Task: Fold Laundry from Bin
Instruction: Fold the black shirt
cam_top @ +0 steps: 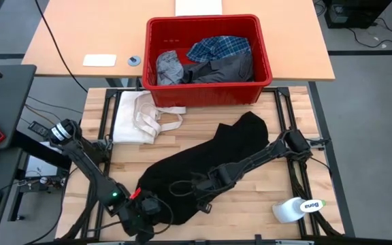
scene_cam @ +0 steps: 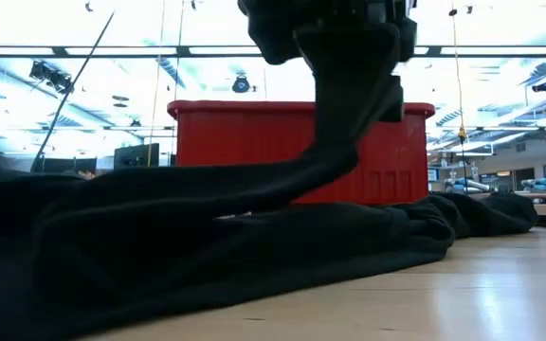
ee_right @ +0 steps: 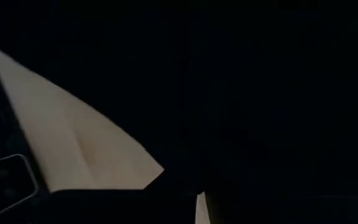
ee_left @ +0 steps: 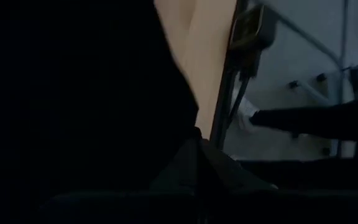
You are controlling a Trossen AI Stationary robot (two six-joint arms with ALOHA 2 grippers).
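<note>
Black garment (cam_top: 209, 163) spread mid-frame on desk (cam_top: 264, 204); right claw (cam_top: 203, 187) pinches its fabric, left claw (cam_top: 141, 211) clamps lower-left edge, apparently for folding.

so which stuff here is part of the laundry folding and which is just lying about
Job:
large black garment spread on the table
bright red plastic bin
plaid shirt, light grey garment, dark grey garment inside it
cream-white strapped cloth

Lying about:
white bottle
white card

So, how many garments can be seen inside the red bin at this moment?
3 in the bin: a light grey one at its left, a plaid shirt toward the far side, a dark grey one at the near right. More may be hidden beneath.
</note>
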